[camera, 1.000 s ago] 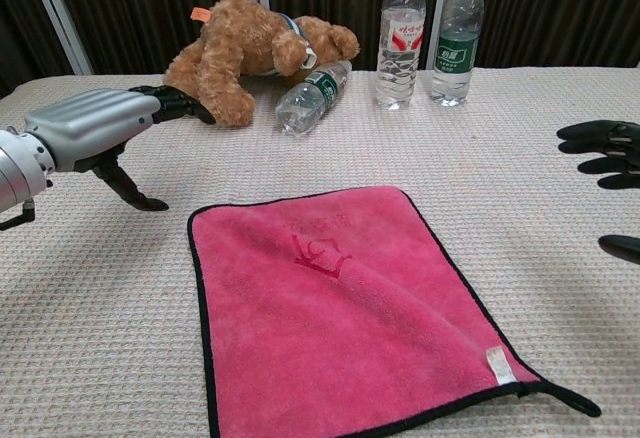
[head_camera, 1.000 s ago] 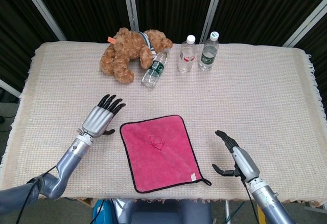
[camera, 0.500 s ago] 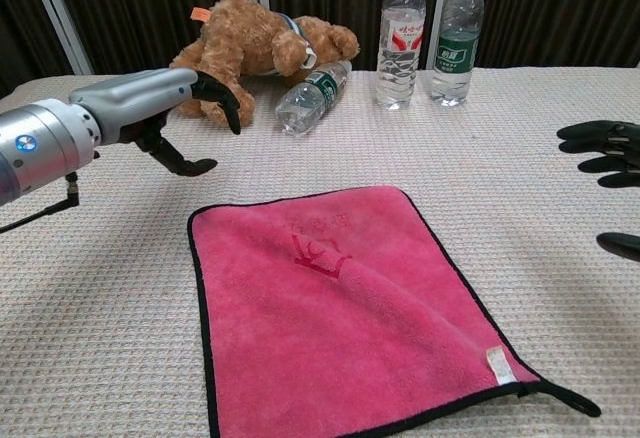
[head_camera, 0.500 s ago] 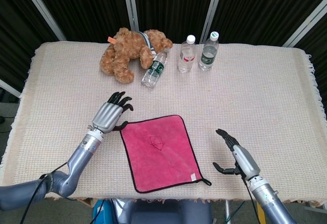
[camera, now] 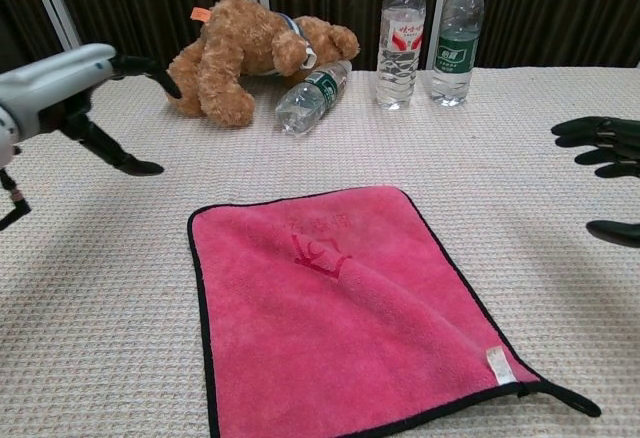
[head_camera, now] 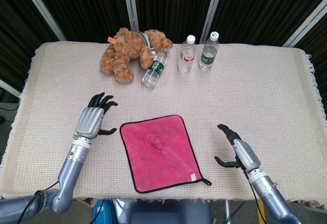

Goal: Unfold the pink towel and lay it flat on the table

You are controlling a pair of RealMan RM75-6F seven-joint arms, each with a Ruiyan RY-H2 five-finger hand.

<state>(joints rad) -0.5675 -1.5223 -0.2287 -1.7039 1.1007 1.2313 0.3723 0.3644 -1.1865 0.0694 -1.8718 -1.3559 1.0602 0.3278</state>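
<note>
One pink towel (head_camera: 161, 152), one brown teddy bear (head_camera: 131, 52), three water bottles, two hands. Towel spread open and flat near the front edge of the cloth-covered table (head_camera: 265, 91), black-trimmed, with a small embossed crease near its centre and a white tag by the near right corner. At 12 o'clock from the towel, well apart: teddy bear lying on its side, a green-labelled bottle (head_camera: 155, 69) fallen against it, then two upright bottles, one red-labelled (head_camera: 186, 54) and one green-labelled (head_camera: 208, 51), side by side. Nothing lying between towel and hands. Left hand (head_camera: 92, 120) at 9 o'clock of the towel, just beside its left edge, fingers spread, holding nothing. Right hand (head_camera: 236, 150) at 3 o'clock, near but apart from the right edge, likewise spread and empty, thumb set apart from the fingers.
</note>
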